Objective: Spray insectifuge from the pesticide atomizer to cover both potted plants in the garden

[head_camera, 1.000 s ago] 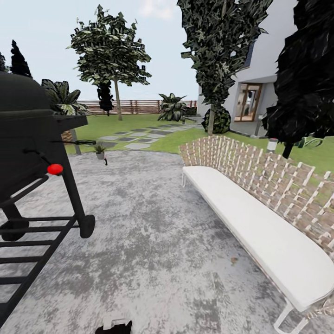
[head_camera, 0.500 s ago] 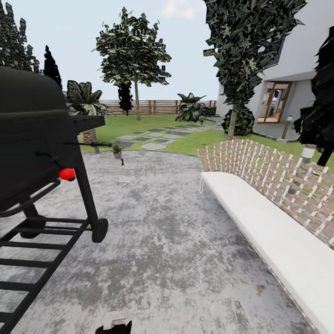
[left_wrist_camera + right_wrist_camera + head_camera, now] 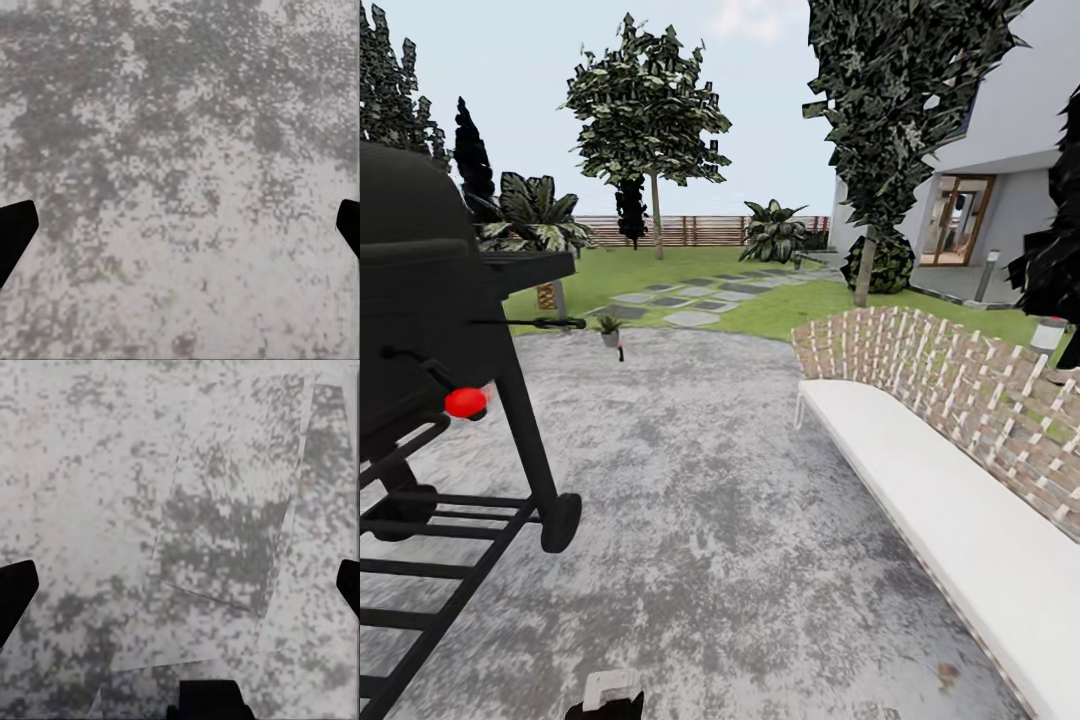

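We roll nearer the grill [image 3: 430, 330]; gravel patio [image 3: 700, 480] below, potted plant [image 3: 609, 327] beyond it. Both pincers [image 3: 180, 225] [image 3: 180, 585] spread apart.

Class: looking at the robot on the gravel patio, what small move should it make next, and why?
Probably roll forward across the gravel patio, bearing slightly left toward the small potted plant at the patio's far edge. It sits beyond the black grill, far out of reach. Both the left gripper and right gripper are open over bare gravel.
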`<state>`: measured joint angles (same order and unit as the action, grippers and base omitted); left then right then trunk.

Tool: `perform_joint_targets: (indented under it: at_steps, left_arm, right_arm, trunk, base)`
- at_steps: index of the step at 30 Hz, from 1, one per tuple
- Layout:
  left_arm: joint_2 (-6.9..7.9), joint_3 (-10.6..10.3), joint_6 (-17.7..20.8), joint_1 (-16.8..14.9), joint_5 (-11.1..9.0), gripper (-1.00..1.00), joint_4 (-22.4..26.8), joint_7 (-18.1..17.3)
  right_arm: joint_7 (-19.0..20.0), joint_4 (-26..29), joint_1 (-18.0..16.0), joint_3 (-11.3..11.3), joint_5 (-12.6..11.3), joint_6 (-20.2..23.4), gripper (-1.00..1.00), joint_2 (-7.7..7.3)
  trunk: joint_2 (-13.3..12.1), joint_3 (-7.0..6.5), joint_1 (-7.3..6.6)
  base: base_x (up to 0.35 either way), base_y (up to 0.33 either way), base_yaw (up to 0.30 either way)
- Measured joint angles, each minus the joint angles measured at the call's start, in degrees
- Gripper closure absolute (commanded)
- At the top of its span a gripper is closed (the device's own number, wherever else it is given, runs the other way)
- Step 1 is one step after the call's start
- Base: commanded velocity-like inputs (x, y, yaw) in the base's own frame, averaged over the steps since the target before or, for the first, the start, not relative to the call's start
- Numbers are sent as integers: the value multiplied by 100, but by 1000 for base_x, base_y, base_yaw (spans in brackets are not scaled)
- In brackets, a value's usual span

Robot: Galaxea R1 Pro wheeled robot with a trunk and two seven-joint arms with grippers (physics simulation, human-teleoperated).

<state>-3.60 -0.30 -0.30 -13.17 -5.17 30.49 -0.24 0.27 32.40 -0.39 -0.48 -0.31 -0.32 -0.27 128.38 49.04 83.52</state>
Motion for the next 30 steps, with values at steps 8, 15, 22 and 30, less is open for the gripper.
perform_joint_targets:
  at_steps: [8,15,22,30]
  left_arm:
    - [0,5,-1,0,0,-100,0,0]
    - [1,4,3,1,-3,-100,1,0]
    - [0,6,-1,-1,-5,-100,0,0]
    - [0,6,-1,0,-6,-100,0,0]
  right_arm:
    - [-11,3,3,0,-4,0,-100,0]
    - [-11,2,0,0,-3,0,-100,0]
    - [-6,-3,2,-3,-6,0,-100,-6]
    - [-3,-6,2,0,-8,0,-100,0]
  trunk:
    - [0,0,0]
    - [0,0,0]
    - [0,0,0]
    - [0,0,0]
  base:
    - [340,-105,0]
    - [340,-107,123]
    - [340,-107,121]
    - [340,-54,5]
